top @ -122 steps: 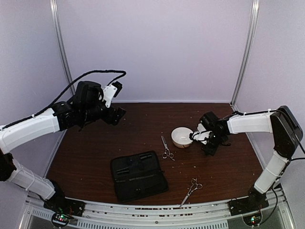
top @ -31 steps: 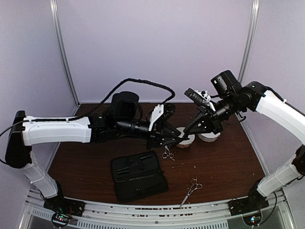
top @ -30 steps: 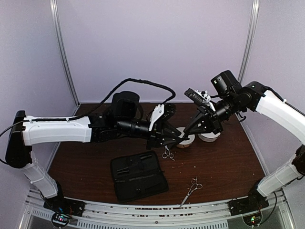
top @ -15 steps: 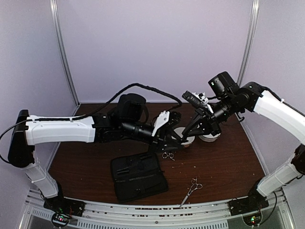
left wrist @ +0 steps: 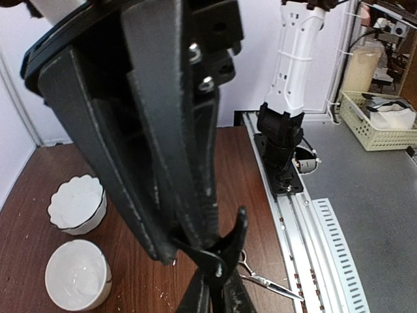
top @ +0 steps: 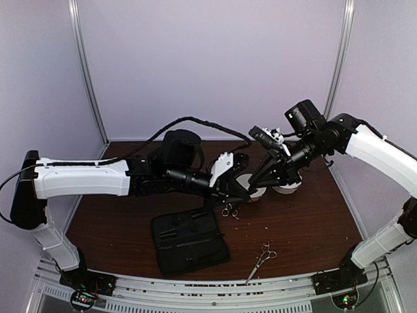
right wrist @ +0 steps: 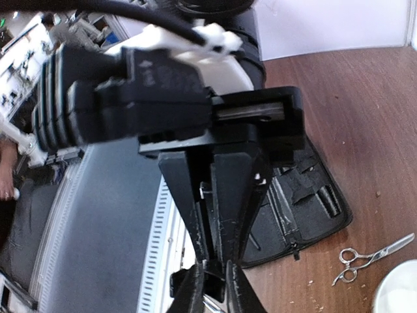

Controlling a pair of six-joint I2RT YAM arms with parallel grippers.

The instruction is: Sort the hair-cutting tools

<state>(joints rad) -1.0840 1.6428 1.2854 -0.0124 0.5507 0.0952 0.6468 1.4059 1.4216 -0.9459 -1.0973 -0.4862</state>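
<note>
Where they meet above the table (top: 313,222), the left gripper (left wrist: 190,246) and right gripper (right wrist: 210,277) both sit pinched together. Scissors (top: 228,210) lie nearby.

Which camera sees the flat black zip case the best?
The top external view: the whole flat black rectangular case lies in plain sight. The right wrist view shows only part, the right gripper covering the rest. The left wrist view misses it.
</note>
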